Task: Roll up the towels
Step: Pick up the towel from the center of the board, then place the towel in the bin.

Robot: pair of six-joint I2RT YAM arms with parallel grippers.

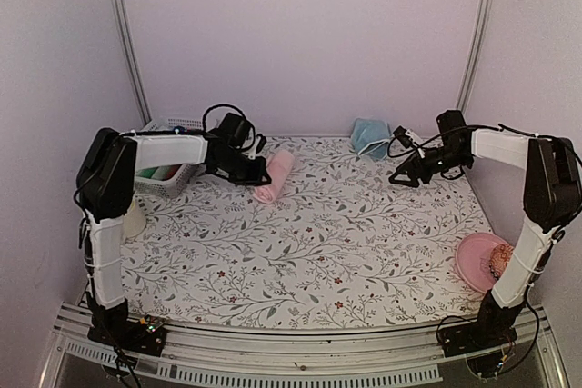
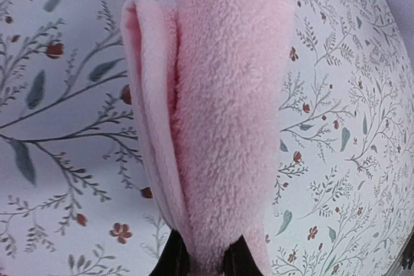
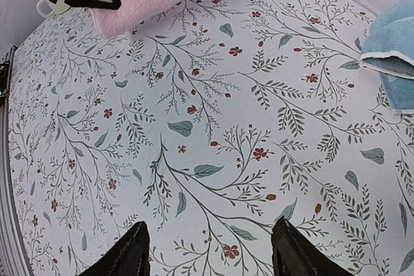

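Leftward of pink towel (image 1: 275, 175), basket (image 1: 182, 124) of tubes (image 1: 155, 173)

No readable text, labels, numbers or signs anywhere

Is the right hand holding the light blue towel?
No, the right hand is open with nothing between its fingers, and the light blue towel lies apart from it on the table.
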